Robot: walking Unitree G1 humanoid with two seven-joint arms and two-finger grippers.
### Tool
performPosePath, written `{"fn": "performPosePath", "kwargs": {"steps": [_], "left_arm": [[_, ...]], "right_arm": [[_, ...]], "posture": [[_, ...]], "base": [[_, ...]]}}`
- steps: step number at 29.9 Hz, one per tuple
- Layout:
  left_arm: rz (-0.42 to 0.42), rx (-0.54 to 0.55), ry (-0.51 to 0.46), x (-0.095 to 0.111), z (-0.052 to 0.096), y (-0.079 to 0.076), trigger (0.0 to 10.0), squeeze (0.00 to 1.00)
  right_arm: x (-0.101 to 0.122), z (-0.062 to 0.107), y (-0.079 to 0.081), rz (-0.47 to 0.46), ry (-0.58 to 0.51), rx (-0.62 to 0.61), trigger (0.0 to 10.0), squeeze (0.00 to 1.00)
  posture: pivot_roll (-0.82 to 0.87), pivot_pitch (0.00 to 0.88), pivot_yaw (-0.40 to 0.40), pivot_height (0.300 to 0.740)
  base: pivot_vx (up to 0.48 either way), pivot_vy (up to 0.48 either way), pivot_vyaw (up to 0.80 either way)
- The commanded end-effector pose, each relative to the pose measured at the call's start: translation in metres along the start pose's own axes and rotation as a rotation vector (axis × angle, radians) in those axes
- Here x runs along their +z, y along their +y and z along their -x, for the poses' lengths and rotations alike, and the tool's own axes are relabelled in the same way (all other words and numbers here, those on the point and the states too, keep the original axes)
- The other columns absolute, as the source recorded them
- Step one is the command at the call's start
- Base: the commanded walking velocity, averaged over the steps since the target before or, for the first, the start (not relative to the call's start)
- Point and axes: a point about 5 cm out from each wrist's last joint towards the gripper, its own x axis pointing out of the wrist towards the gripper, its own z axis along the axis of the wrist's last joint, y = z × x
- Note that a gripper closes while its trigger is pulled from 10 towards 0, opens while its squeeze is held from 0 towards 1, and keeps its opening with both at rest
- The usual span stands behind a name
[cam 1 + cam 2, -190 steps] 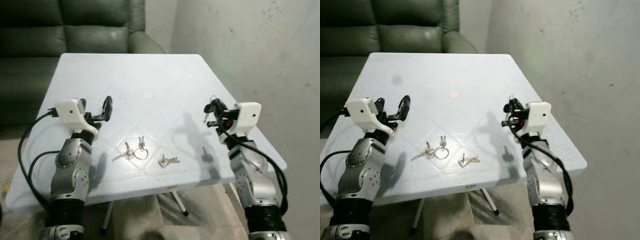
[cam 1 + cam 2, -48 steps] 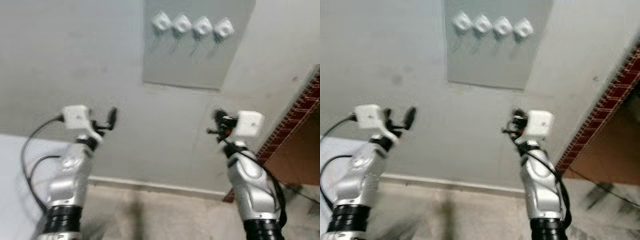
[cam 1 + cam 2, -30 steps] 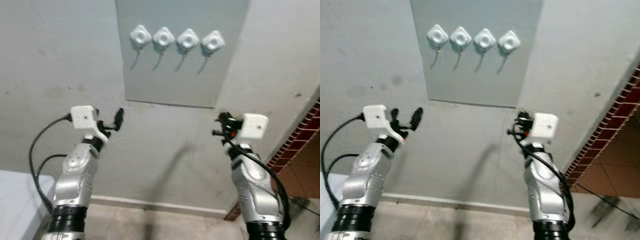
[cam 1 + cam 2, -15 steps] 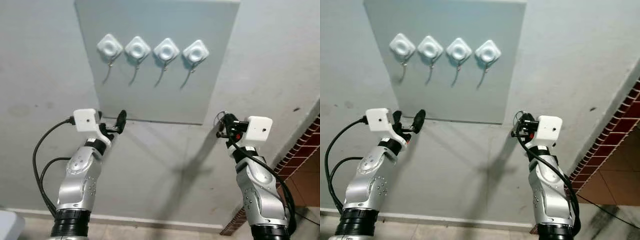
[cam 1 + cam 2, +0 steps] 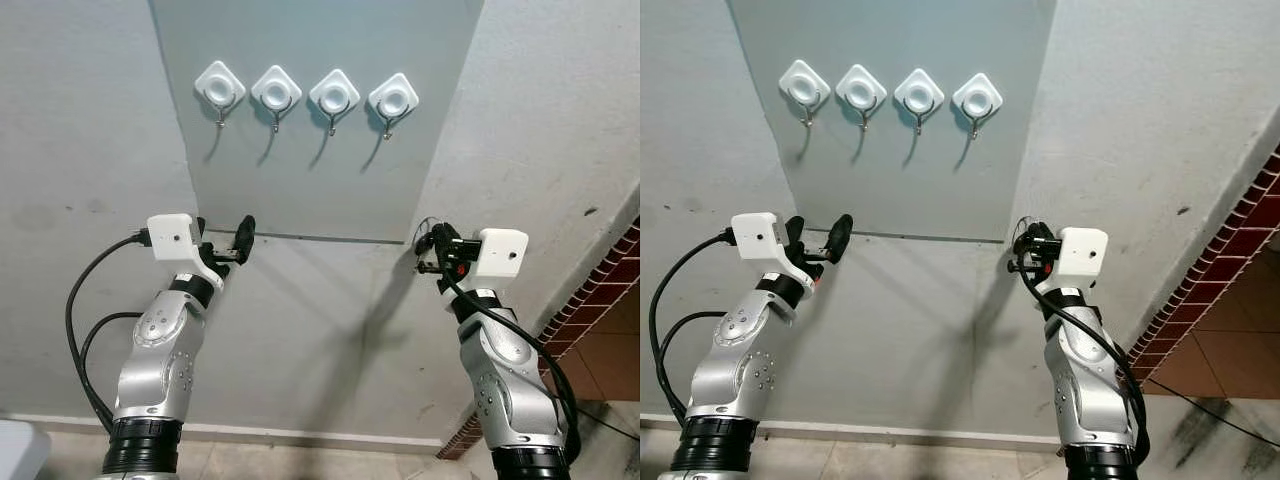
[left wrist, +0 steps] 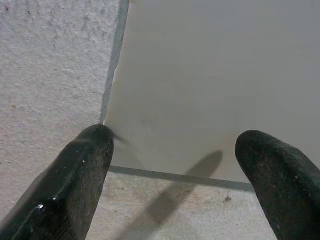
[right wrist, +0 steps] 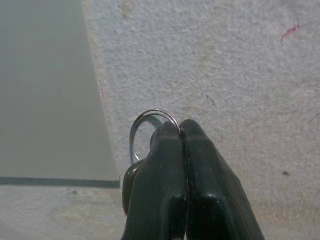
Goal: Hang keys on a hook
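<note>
Right tool pinches key ring, loop pointing toward wall.

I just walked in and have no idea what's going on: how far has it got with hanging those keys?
Picked up and carried over: the right gripper is pinched shut on the key ring, and the robot faces the wall. In hand: that gripper is raised below the grey panel. Left to do: all four hooks are bare, so the ring must yet go up onto one. The left gripper is open and holds nothing.

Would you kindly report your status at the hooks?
Right pincer shut on silver key ring, below four white wall hooks. Left pincer open. Nothing in the way.
</note>
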Motion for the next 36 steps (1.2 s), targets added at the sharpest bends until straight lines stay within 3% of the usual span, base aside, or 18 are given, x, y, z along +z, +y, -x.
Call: {"fn": "performPosePath", "kwargs": {"steps": [1,19,36], "left_arm": [[0.001,-0.001,-0.010,0.006,-0.003,-0.003,10.0,0.00],[0.022,0.029,0.024,0.003,-0.001,0.000,10.0,0.00],[0.000,0.029,0.033,0.000,0.008,0.001,10.0,0.00]], "right_arm": [[0.006,-0.002,0.001,0.001,-0.015,0.004,10.0,0.00],[0.004,0.001,0.002,0.001,-0.001,0.008,10.0,0.00],[-0.002,0.009,0.001,-0.002,0.034,-0.005,10.0,0.00]], "posture": [[-0.03,0.000,-0.022,0.740],[-0.03,0.000,-0.027,0.740],[-0.02,0.007,-0.025,0.740]], "base": [[0.000,0.000,0.00],[-0.296,0.000,0.00],[0.000,0.000,0.00]]}}
